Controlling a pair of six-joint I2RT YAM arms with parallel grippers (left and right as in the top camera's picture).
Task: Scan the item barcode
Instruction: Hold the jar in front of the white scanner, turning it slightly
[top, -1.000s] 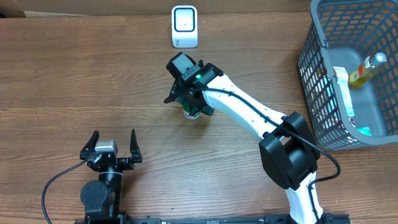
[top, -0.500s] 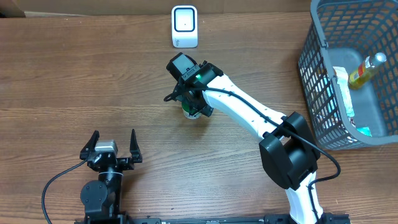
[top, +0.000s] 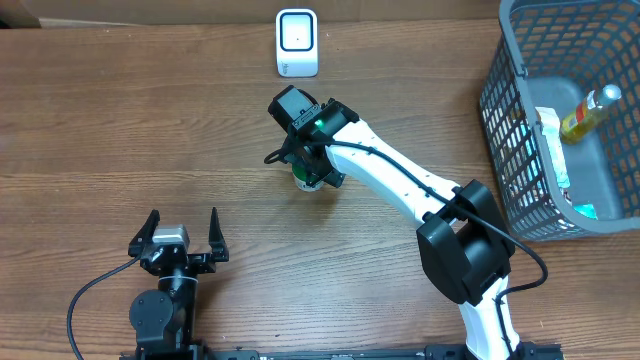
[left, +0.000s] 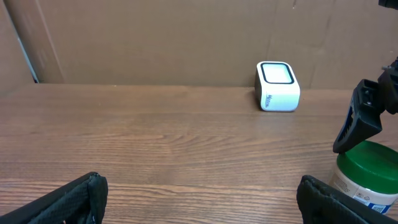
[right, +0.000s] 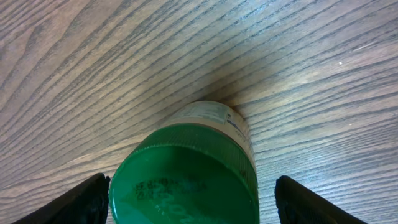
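The left pincer (top: 183, 216) sits by the near edge of the surface (top: 120, 120), wide open and empty. The white scanner (top: 297, 42) stands at the far edge. The green-lidded jar (right: 193, 168) stands upright in the middle. The right pincer (right: 186, 202) is open around its lid. A gray basket (top: 510, 120) fills the far right corner.

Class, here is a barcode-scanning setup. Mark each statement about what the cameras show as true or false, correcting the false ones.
1. The green-lidded jar stands upright on the table. True.
2. The right end effector straddles the jar's lid, fingers either side. True.
3. The left end effector grips the white scanner. False: it is open and empty, apart from the scanner.
4. The basket is empty. False: it holds a yellow bottle, among other items.
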